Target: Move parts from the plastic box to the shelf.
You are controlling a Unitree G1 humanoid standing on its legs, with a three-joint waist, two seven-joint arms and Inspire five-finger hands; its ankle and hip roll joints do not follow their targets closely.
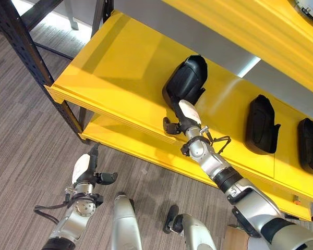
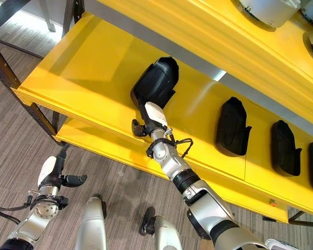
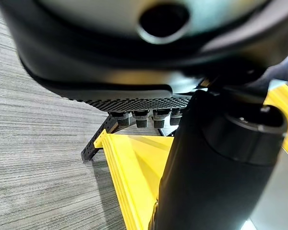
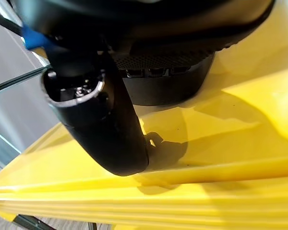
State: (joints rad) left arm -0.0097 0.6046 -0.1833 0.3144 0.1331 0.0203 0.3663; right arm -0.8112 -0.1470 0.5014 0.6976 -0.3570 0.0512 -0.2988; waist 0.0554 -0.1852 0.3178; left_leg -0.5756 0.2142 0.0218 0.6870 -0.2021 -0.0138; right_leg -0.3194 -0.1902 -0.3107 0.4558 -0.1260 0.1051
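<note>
Parts are lying on the yellow shelf: one black part is sitting near the shelf's back edge, directly past the right hand, and three more black parts are lying further along the same board, well apart from that hand. The right arm is reaching up from the lower right, and the hand is resting against the near end of the first part, with its fingers pointing at the part and touching or almost touching its lower edge. In the right wrist view the fingers are showing as a short row against the part's dark body, while the thumb is hanging over the shelf's front edge; whether the fingers are curling round the part or just lying against it, I cannot tell. The left hand is hanging low over the grey carpet, below the shelf's left corner and well apart from every part, with its fingers relaxed and spread, holding nothing. A dark steel upright is carrying the shelf's left end.
</note>
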